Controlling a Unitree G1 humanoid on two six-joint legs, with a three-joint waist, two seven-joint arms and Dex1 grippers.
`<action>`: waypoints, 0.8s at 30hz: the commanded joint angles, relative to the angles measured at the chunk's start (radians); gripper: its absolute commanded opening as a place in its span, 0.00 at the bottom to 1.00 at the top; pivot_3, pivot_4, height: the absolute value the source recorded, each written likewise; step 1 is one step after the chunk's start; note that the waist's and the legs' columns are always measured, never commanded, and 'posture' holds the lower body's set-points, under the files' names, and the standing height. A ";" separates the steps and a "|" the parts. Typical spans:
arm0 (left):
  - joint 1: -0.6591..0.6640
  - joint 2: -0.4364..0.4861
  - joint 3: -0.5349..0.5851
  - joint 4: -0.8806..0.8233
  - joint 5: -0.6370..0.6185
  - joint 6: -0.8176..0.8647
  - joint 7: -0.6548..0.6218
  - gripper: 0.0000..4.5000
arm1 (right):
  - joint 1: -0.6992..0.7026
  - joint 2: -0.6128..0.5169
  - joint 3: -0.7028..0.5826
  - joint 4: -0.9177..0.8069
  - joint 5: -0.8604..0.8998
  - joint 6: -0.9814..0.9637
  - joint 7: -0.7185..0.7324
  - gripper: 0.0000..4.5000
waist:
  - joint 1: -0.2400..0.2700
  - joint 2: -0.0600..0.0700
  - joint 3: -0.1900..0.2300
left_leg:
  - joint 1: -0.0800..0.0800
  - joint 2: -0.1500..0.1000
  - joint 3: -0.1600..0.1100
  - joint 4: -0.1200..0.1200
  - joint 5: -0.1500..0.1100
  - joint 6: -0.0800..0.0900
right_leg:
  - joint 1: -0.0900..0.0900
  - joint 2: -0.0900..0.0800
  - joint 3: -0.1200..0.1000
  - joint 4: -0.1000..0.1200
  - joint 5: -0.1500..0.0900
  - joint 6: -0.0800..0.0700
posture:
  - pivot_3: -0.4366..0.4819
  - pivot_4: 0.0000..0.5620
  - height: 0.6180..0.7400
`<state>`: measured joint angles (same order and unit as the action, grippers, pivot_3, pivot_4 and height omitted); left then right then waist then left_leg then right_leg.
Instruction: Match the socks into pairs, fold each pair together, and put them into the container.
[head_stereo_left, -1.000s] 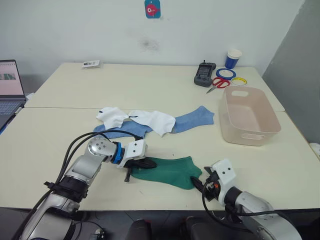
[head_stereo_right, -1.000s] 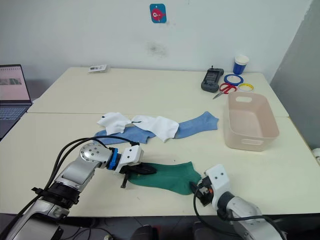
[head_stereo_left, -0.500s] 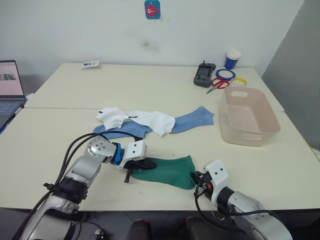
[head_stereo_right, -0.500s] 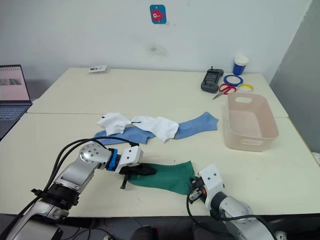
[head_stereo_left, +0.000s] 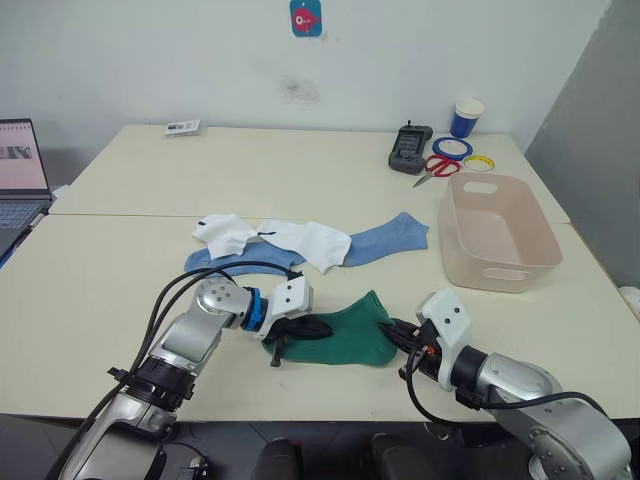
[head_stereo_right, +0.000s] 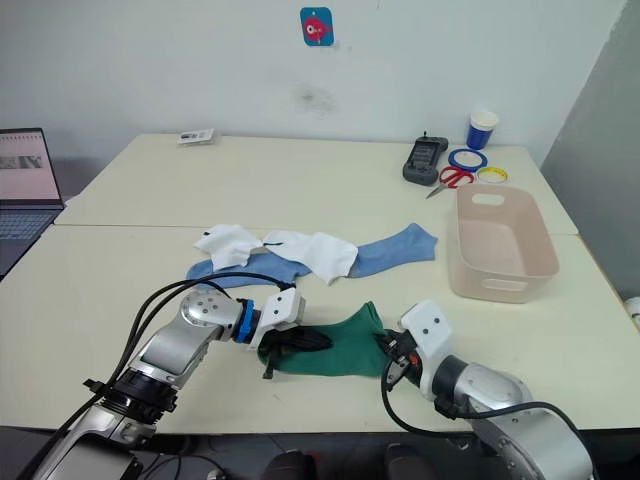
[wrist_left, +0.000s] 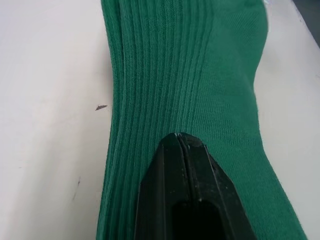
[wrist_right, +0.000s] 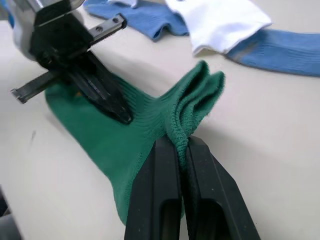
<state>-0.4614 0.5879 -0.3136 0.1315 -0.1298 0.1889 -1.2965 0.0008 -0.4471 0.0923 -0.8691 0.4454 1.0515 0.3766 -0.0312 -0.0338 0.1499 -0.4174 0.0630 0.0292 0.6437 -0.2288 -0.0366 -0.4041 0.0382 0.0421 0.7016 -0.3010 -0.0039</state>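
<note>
Beige table (head_stereo_left: 120, 280): green socks (head_stereo_left: 345, 335) are pinched by both the left gripper (head_stereo_left: 318, 327) and right gripper (wrist_right: 181, 145); bunching between the right gripper's fingers is revealed at the wrist.

The green socks (wrist_right: 150, 130) are pinched at a bunched edge between the closed fingers of the right gripper (wrist_right: 181, 142), cloth raised into a ridge there. The left gripper (wrist_right: 102, 97) is pressed onto the far end. A white sock (wrist_right: 220, 22) is laid over light blue socks (wrist_right: 280, 47) behind.
</note>
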 joint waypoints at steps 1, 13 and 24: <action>-0.010 -0.024 -0.008 -0.017 0.003 0.001 0.020 0.00 | -0.028 -0.049 -0.069 -0.030 0.046 0.035 0.029 0.01 | 0.000 0.000 0.000 | 0.000 0.000 0.000 0.000 0.000 0.000 | 0.000 0.000 0.000 0.000 0.000 0.000 | 0.48 0.27 0.93; -0.017 -0.064 -0.041 0.056 0.061 -0.050 0.053 0.00 | -0.116 -0.015 -0.090 -0.016 0.167 0.125 0.009 0.01 | -0.002 0.000 0.000 | 0.000 0.000 0.000 0.000 0.000 0.000 | 0.000 0.001 0.000 0.000 0.000 0.000 | 0.48 0.27 0.93; -0.031 0.008 0.000 -0.008 0.008 -0.006 -0.007 0.00 | -0.247 0.265 -0.041 0.150 0.260 0.293 -0.110 0.01 | -0.007 0.000 0.000 | 0.001 0.001 0.000 0.000 0.000 0.000 | 0.000 0.001 0.001 0.002 0.000 0.000 | 0.48 0.27 0.93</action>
<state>-0.4820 0.5678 -0.3442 0.1572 -0.1047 0.1621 -1.2823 -0.2304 -0.1892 0.0459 -0.7197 0.6909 1.3370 0.2807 -0.0379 -0.0336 0.1499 -0.4166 0.0638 0.0285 0.6437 -0.2288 -0.0365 -0.4045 0.0389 0.0427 0.7035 -0.3010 -0.0040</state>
